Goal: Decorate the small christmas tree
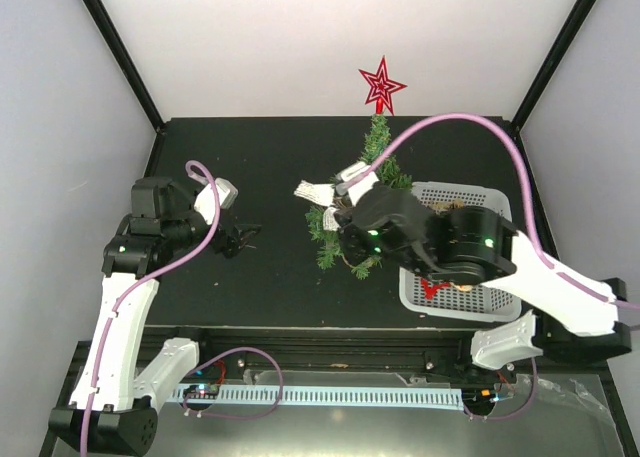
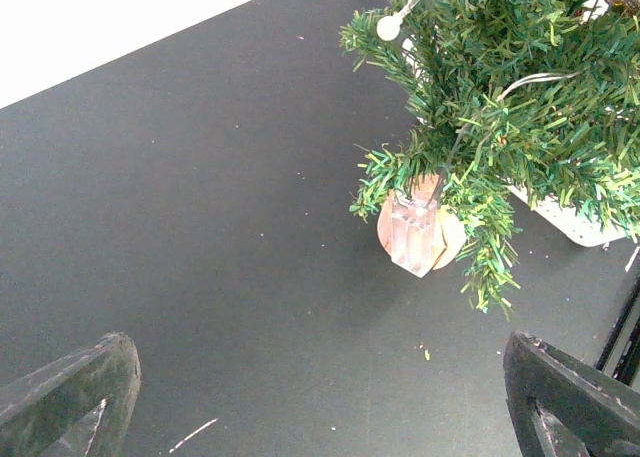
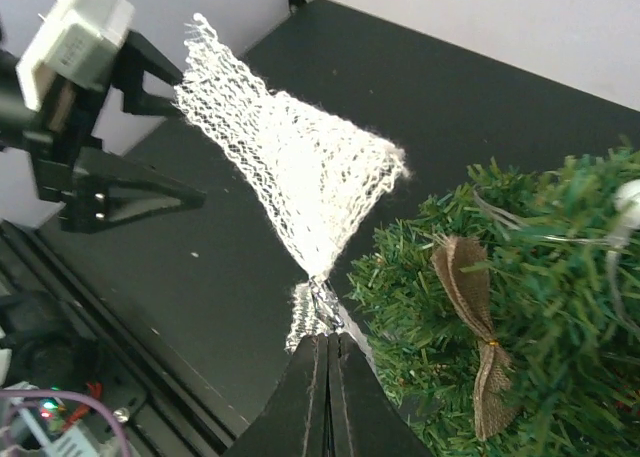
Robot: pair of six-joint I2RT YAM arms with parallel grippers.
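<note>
The small christmas tree (image 1: 372, 192) stands mid-table with a red star (image 1: 382, 85) on its tip; its green branches (image 2: 510, 107) and round wooden base (image 2: 420, 232) show in the left wrist view. A brown burlap bow (image 3: 475, 327) and a white bead (image 2: 388, 27) hang on it. My right gripper (image 3: 327, 339) is shut on the knot of a white mesh bow (image 3: 290, 167), held at the tree's left side (image 1: 316, 190). My left gripper (image 2: 320, 397) stands open and holds nothing, high over the mat to the left of the tree (image 1: 240, 239).
A white basket (image 1: 480, 202) sits right of the tree, under the right arm, with a red ornament (image 1: 432, 289) inside. Its corner (image 2: 575, 222) shows behind the branches. Black frame posts and white walls close the table's back and sides.
</note>
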